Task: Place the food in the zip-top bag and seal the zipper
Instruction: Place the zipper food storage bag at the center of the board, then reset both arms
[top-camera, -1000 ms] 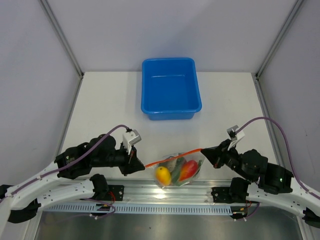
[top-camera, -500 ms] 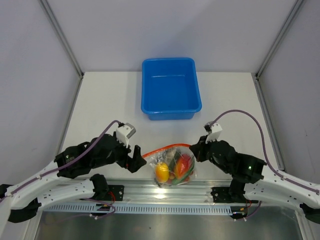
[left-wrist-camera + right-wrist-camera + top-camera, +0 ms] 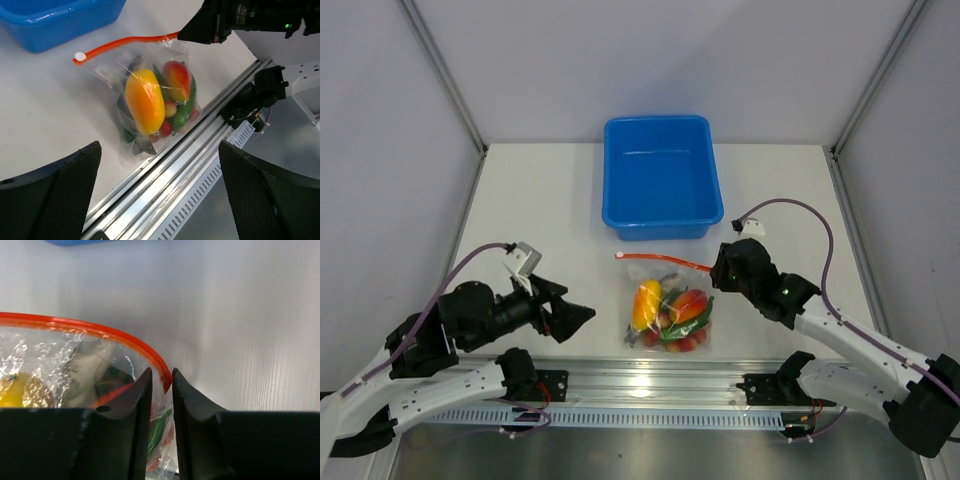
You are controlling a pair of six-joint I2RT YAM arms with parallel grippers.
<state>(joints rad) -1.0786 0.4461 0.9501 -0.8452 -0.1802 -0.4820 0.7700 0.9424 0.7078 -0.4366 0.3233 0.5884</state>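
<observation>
My right gripper [image 3: 161, 375] straddles the zipper [image 3: 75, 323] at its right end, jaws narrow, pinch unclear. Strip runs leftward across frame. Left gripper [image 3: 578, 316] is spread wide, empty and farther off.

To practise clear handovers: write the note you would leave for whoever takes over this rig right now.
Left hand: open, empty, touching nothing.
Right hand: only a narrow gap, with the right end of the zipper in it; grip unclear.
Zip-top bag lies on the table between the arms, with the food inside.
Done: food bagged; blue tub looks empty.
Left: check the zipper is pressed shut along its whole length, then let go.
</observation>
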